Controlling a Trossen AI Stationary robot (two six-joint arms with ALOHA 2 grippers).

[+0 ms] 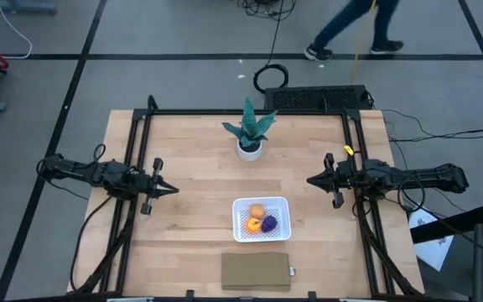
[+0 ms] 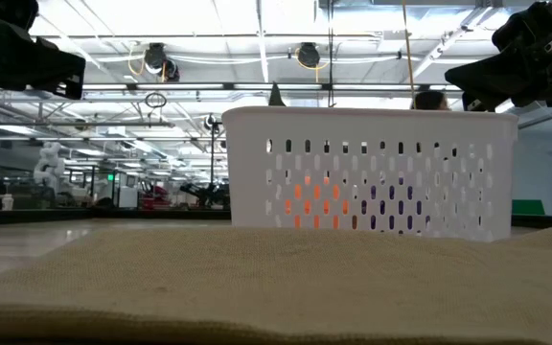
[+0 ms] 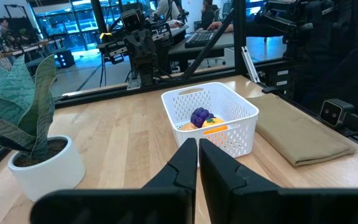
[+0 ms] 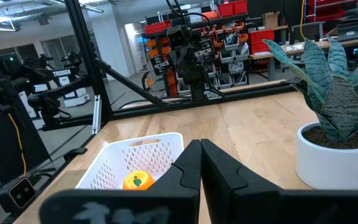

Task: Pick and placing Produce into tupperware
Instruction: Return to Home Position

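Note:
The white tupperware (image 1: pixel 261 219) stands on the table's near middle, and all three pieces of produce lie inside it: the tan oval one (image 1: pixel 257 210), the orange one (image 1: pixel 252 225) and the dark purple one (image 1: pixel 268 223). The left wrist view shows the tupperware (image 3: pixel 211 118) with the purple piece (image 3: pixel 200 116) and the orange piece (image 3: pixel 215 124) in it. My left gripper (image 1: pixel 173 190) hovers shut over the table's left side, pointing right. My right gripper (image 1: pixel 311 179) hovers shut over the right side, pointing left. Both are well clear of the tupperware.
A green potted plant (image 1: pixel 249 132) stands at the far middle of the table. A flat olive-brown pad (image 1: pixel 256 271) lies at the near edge, just in front of the tupperware. A person (image 1: pixel 355 27) walks on the floor beyond the far edge.

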